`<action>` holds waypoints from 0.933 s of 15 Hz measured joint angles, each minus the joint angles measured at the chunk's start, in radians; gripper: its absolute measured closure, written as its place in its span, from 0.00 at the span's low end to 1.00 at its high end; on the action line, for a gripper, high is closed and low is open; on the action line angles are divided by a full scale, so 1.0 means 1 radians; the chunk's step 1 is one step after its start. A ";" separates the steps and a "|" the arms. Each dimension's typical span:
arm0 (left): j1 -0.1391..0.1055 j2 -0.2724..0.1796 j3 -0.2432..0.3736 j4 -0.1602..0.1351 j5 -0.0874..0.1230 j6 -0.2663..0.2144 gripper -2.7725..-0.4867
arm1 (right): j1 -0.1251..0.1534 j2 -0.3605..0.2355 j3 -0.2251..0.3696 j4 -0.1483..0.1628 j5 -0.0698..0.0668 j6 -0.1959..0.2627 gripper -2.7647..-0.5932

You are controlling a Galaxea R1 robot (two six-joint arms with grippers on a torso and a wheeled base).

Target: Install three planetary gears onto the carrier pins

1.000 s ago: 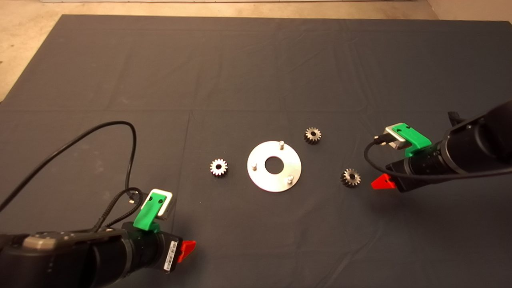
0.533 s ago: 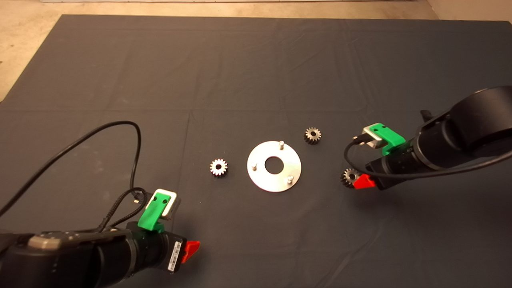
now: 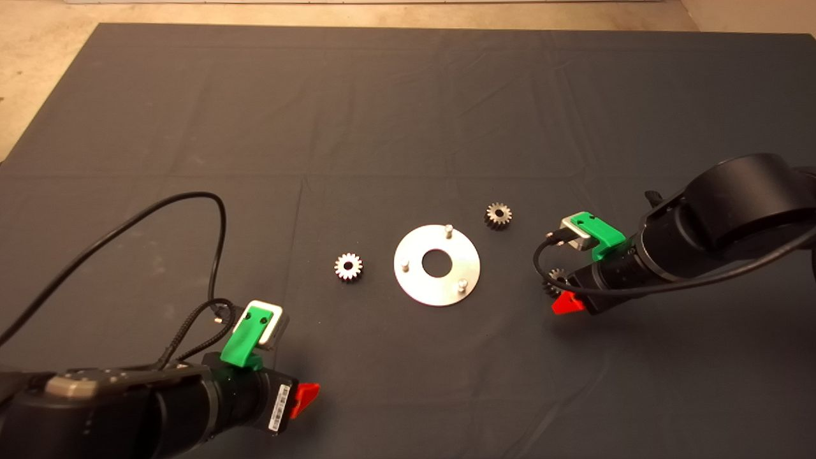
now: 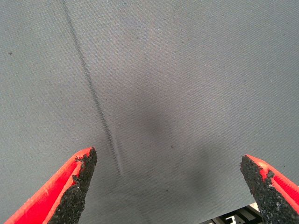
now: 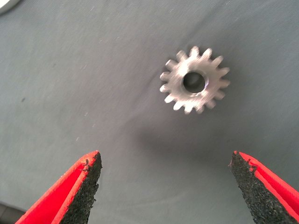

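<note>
A flat silver disc (image 3: 415, 275) with a large centre hole lies mid-mat, with three carrier pins (image 3: 449, 228) standing bare on it. Three planetary gears lie flat on the mat: one left of the disc (image 3: 349, 266), one at its far right (image 3: 498, 215), and one to its right (image 3: 554, 278), partly hidden under my right gripper (image 3: 562, 293). In the right wrist view that gear (image 5: 195, 80) lies just beyond my open right gripper (image 5: 163, 186), not between the pads. My left gripper (image 3: 305, 396) is open and empty over bare mat (image 4: 168, 186), near the front left.
The dark mat (image 3: 382, 115) covers the table, with beige floor showing past its far left edge. A black cable (image 3: 213, 242) loops up from the left arm.
My right arm has moved left and down over the right-hand gear, now partly covering it in the head view. My left gripper shifted slightly right. Gears and disc have not moved.
</note>
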 joint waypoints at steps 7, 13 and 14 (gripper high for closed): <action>0.000 0.000 0.000 0.003 0.000 0.000 0.24 | -0.019 0.000 -0.073 0.000 -0.002 -0.054 0.33; 0.000 0.008 0.000 0.004 0.000 0.000 0.24 | -0.039 0.000 -0.085 0.000 -0.002 -0.054 0.33; 0.000 0.008 0.000 0.004 0.000 0.000 0.24 | -0.046 0.000 -0.090 0.000 -0.002 -0.060 0.33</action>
